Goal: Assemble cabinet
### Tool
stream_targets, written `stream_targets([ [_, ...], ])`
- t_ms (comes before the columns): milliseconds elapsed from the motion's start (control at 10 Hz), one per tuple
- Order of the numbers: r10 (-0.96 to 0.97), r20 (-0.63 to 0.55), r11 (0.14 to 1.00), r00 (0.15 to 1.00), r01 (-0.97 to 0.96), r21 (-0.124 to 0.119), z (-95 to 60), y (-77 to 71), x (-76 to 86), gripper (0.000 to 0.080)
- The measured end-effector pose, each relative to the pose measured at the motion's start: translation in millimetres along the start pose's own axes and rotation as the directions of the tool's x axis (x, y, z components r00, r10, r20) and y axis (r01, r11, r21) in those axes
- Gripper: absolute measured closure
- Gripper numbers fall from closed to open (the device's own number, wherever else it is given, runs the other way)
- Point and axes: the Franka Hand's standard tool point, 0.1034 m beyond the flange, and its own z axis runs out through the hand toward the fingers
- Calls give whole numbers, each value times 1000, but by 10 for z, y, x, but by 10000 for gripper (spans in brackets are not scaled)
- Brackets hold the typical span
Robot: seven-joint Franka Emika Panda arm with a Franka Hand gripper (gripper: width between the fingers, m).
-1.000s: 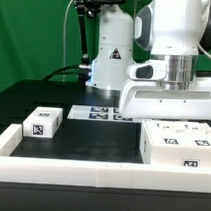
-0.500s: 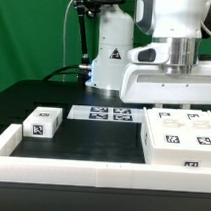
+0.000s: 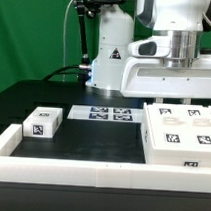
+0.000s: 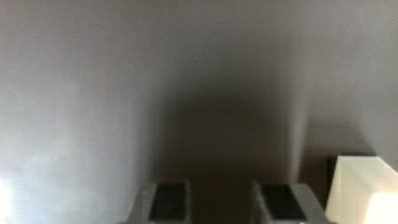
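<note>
The cabinet [image 3: 177, 137], a large white box with square tags, sits at the exterior view's right, its tagged top face tipped toward the camera. My gripper [image 3: 177, 97] hangs over its far edge, with the fingertips hidden behind the box, and it is shut on that far side. In the wrist view my gripper [image 4: 224, 205] shows two dark fingers [image 4: 173, 202] a narrow gap apart, with only blurred dark between them and a white edge [image 4: 361, 190] beside them. A small white tagged block [image 3: 43, 122] lies on the black table at the exterior view's left.
The marker board [image 3: 106, 115] lies flat at the middle back of the table. A long low white rail [image 3: 90, 173] edges the table's front and left side. The arm's white base [image 3: 111, 54] stands behind the marker board, with cables to its left.
My gripper has risen, and the cabinet's far edge has come up with it, so more of its tagged top face shows. The small block has not moved.
</note>
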Motion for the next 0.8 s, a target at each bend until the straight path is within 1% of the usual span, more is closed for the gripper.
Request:
stream_targets([
  [200,-1,3,1000,1000,1,1,-68,-8,13,630],
  [300,-2,13,1000,1000,2,1,-149,-20,13,630],
  [400,-3,28,1000,1000,3,1,-282,-27,35,631],
  [500,-6,38,1000,999,6,1,-359,-19,57,631],
  [600,-7,38,1000,999,7,2,-426,-16,114,631],
  [700,-8,39,1000,999,8,1,-386,-20,91,632],
  [800,-8,39,1000,999,8,1,-383,-20,90,634],
])
